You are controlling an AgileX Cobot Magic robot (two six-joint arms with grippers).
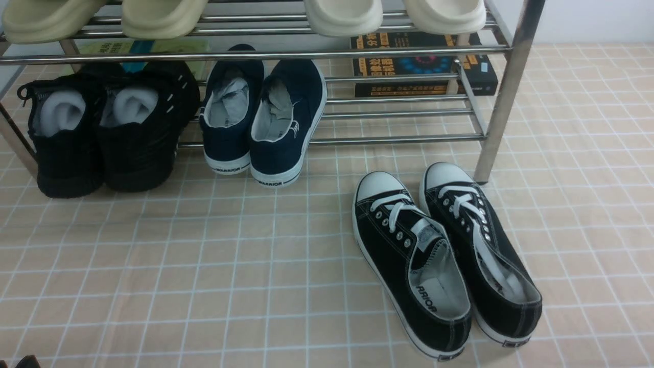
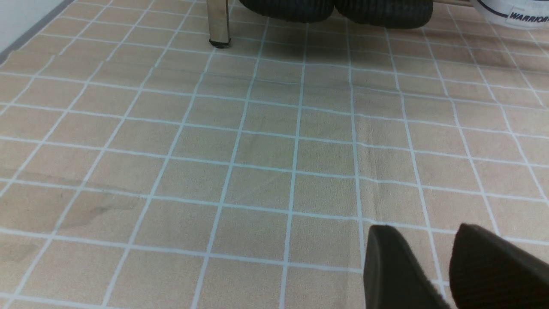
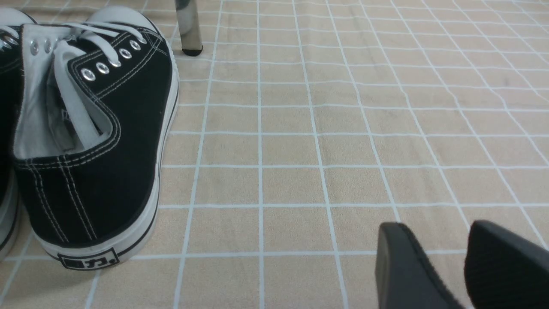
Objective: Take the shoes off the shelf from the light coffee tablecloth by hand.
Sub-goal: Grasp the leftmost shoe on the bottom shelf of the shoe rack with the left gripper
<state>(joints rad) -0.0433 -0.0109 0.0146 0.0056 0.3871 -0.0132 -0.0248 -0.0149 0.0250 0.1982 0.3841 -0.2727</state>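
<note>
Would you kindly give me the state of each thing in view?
black mesh sneakers, on the lower tier of the shelf, paper-stuffed, untouched
navy slip-ons, on the lower tier, paper-stuffed
canvas lace-ups, off the shelf, on the tablecloth, laced, side by side
pale slippers, on the top tier
books, closed, lying flat
left hand, open, empty
right hand, open, empty

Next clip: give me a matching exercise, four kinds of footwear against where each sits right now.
Things: 1 black mesh sneakers; 2 navy slip-ons; 3 black canvas lace-ups; 4 pale foam slippers.
Places: A upper tier of the shelf; B on the tablecloth, before the shelf; C lower tier, left end; D lower tier, middle.
Pairs: 1-C; 2-D; 3-B; 4-A.
</note>
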